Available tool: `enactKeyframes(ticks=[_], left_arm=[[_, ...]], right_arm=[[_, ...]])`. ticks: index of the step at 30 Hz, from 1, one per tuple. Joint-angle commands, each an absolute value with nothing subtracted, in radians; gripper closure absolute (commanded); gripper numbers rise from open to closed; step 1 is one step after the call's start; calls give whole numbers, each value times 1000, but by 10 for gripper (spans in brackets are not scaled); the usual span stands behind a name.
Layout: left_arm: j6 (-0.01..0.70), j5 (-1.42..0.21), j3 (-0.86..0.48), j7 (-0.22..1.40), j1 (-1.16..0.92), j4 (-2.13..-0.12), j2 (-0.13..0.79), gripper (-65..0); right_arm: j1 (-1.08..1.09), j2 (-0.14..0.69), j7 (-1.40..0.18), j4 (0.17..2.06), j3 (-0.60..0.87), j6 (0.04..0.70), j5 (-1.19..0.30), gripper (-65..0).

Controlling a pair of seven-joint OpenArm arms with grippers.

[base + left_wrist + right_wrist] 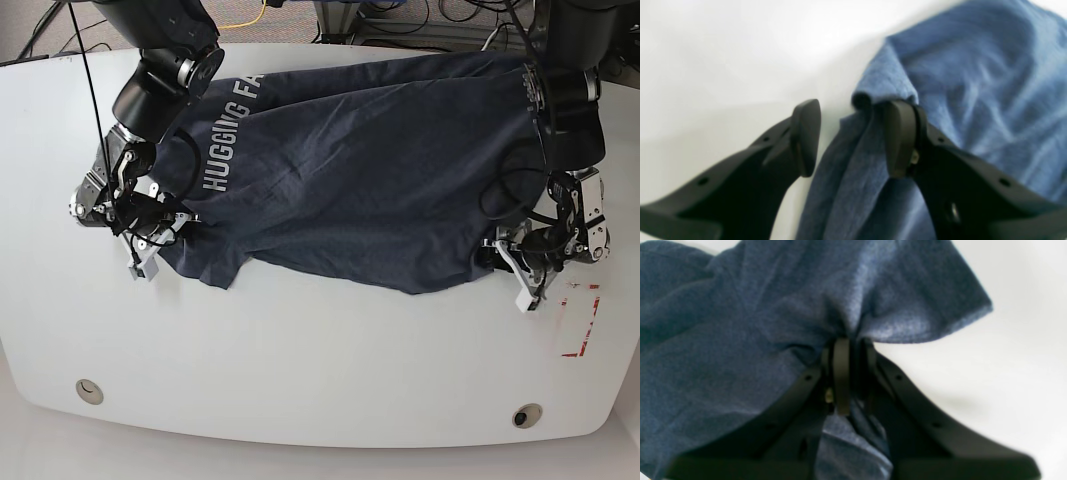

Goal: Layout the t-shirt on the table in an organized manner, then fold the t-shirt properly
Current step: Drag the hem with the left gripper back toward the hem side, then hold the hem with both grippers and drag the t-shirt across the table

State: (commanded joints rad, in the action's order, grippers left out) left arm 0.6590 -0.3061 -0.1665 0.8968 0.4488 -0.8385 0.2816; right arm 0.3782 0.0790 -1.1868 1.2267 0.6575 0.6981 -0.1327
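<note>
White desk [300,360] with red tape mark [585,320] near right, cables on floor beyond. T-shirt [370,190] spread wrinkled across it. Right tool [853,373] low at left, pinching the shirt edge; left tool [851,136] low at right, spread, one finger [900,136] touching fabric.

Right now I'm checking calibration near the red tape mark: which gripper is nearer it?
Left. The left gripper sits just beside the red tape mark; the right gripper is across the table.

**What we cannot see clearly**

Both wrist views are blurred. In the base view the right arm covers the end of the white lettering [222,135] on the t-shirt [370,170]. Cloth hides the fingertips of the right gripper [853,346]. The table [300,370] is cut off by the picture's edges.
</note>
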Motion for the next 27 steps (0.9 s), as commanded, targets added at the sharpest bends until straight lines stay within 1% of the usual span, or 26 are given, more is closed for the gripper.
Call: enactKeyframes(ticks=[8, 16, 21, 27], left_arm=[[696, -308, -166, 898, 449, -839, 280, -288], [698, -309, -183, 932, 455, -840, 285, -288], [698, -309, -252, 1001, 450, -912, 285, -288], [698, -309, -260, 1041, 438, -997, 283, -290]], right_arm=[[378, 79, -1187, 1228, 657, 698, -133, -51], [378, 82, -1187, 1228, 657, 698, -133, -51], [378, 84, -1187, 1228, 657, 698, -133, -51], [378, 82, -1187, 1228, 657, 698, -133, -51]])
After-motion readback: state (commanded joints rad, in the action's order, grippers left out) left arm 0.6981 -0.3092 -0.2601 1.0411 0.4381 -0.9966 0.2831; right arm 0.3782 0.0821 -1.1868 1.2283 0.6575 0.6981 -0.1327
